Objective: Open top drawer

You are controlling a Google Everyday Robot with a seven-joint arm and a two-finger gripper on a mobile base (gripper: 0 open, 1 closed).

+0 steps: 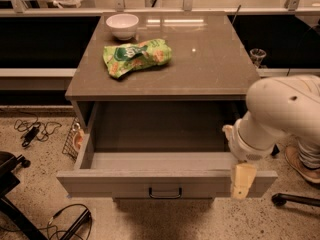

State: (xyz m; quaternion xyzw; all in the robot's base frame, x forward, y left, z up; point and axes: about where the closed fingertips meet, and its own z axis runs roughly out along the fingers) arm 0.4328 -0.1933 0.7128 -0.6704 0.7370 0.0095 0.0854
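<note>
Grey top drawer (120, 185) open over speckled floor (37, 176), jaws front-right.

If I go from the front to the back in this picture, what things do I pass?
Handle of the top drawer → green snack bag → white bowl. The gripper hangs at the drawer's front right corner.

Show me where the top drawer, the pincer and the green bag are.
top drawer (110, 183): camera view, its front panel.
pincer (243, 180): camera view, pale tip by the drawer's right front corner.
green bag (136, 58): camera view, its middle.
</note>
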